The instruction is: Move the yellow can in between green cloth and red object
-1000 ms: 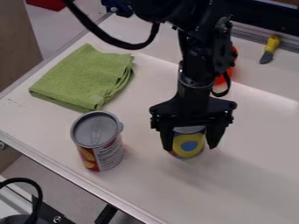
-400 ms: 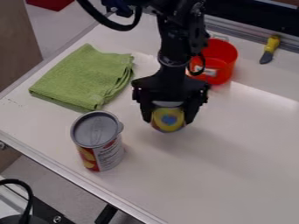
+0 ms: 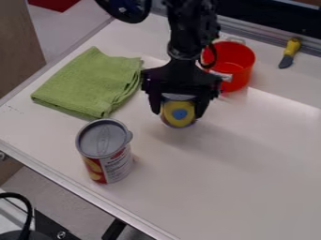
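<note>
The black two-finger gripper and the short yellow can shift together toward the far left from their position in the first frame, and slightly farther to the far side since the second. The folded green cloth and the tall grey-lidded can with a red and white label remain in place.

Jaws: closed on the yellow can, one finger at either side. This side hold presumably serves to keep the can upright and allow it to be set down base first. The cloth lies left and the open red pot stands right and farther back, apart from each other; in my judgement they mark the two sides of the target gap. The yellow can is at the near side of that gap, touching neither. A little more travel to the far side seems due before release. Whether its base touches the white table cannot be determined.

Condition of the yellow can: near upright, grey rounded top partly covered by the gripper, yellow label bearing a round blue patch toward the camera. No dent is seen.
</note>
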Controlling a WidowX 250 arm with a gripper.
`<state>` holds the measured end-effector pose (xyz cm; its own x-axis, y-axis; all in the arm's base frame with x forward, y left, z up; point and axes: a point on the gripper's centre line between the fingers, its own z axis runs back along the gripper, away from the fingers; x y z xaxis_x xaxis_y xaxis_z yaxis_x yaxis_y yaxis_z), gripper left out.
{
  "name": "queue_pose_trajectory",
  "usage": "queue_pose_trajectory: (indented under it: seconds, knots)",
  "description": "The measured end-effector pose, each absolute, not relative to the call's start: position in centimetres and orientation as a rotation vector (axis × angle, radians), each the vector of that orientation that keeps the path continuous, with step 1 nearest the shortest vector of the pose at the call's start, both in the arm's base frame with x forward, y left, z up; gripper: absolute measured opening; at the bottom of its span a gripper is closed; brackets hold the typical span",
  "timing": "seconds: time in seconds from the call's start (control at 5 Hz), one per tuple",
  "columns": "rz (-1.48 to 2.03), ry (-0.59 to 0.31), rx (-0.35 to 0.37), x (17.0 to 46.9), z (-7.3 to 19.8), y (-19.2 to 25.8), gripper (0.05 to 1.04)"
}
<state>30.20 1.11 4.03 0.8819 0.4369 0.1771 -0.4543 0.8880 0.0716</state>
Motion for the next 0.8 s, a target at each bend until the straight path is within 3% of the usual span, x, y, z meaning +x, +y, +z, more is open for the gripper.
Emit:
queue_pose_trajectory:
  seconds: [0.8]
  knots:
    - [0.54,-0.202,0.146,33.0,4.4,4.3,0.997]
